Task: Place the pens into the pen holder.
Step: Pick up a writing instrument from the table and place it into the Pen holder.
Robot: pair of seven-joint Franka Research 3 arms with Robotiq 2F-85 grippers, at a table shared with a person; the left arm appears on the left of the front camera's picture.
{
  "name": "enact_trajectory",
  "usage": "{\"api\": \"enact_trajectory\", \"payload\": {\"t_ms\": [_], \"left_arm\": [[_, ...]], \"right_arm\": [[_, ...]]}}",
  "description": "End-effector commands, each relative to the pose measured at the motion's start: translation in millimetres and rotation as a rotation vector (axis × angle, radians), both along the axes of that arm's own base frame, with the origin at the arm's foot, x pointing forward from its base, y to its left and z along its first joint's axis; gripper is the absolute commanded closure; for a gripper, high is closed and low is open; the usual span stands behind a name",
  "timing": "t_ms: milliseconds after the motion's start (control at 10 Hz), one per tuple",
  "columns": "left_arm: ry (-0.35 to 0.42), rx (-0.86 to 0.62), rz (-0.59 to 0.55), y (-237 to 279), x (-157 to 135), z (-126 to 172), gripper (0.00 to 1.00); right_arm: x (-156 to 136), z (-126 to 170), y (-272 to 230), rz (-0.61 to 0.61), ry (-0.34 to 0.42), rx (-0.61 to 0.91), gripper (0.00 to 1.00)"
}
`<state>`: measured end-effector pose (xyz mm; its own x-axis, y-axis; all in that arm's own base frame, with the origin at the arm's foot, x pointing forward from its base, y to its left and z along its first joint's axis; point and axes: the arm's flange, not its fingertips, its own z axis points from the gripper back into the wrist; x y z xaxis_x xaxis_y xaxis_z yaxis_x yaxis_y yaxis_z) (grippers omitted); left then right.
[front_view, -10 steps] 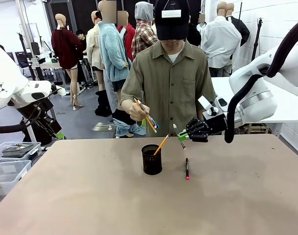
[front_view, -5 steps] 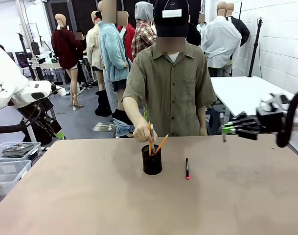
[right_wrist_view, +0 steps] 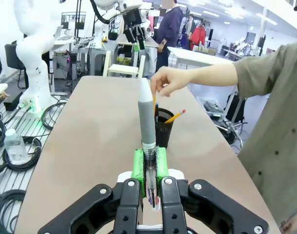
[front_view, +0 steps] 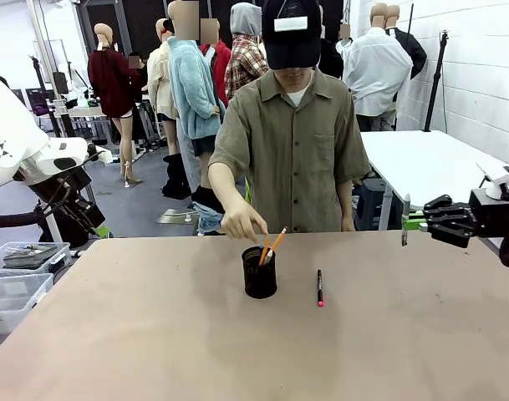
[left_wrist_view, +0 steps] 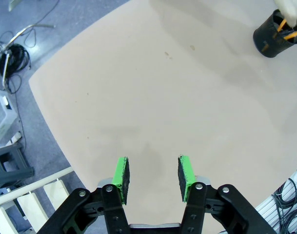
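Right gripper point(right_wrist_view: 149, 165): was clamped on a grey pen point(right_wrist_view: 147, 114), whose long axis stood upright across the fingers, white tip up.
Holder point(right_wrist_view: 164, 129): stood on the worktop point(front_view: 154, 334) at 12 o'clock beyond that pen, well apart. It held two pencils point(front_view: 277, 242), with a person's hand point(front_view: 242, 225) just above.
Red-tipped pen point(front_view: 319, 287): lay flat at the holder's 3 o'clock.
Left gripper point(left_wrist_view: 153, 171): was half-spread and empty, with the holder far off at 1 o'clock.
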<state>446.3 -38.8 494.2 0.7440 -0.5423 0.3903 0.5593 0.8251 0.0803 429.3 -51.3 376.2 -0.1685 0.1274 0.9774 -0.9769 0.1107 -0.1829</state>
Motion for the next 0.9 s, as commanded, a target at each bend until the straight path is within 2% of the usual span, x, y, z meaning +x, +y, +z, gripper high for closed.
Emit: {"api": "enact_trajectory", "payload": {"t_ms": [0,100,200,600,700,800], "left_arm": [[-0.008,0.009,0.009,0,2,1,0.46],[-0.008,0.009,0.009,0,2,1,0.46],[-0.008,0.009,0.009,0,2,1,0.46],[-0.008,0.009,0.009,0,2,1,0.46],[-0.008,0.009,0.009,0,2,1,0.46],[-0.008,0.009,0.009,0,2,1,0.46]], "right_arm": [[-4,13,40,-0.067,-0.044,0.026,1.0],[-5,24,60,-0.133,-0.054,0.034,1.0],[-4,34,87,-0.111,-0.093,0.053,1.0],[41,61,190,-0.051,-0.094,0.069,1.0],[55,61,207,-0.064,-0.061,0.061,1.0],[63,62,217,-0.081,0.022,0.036,1.0]]}}
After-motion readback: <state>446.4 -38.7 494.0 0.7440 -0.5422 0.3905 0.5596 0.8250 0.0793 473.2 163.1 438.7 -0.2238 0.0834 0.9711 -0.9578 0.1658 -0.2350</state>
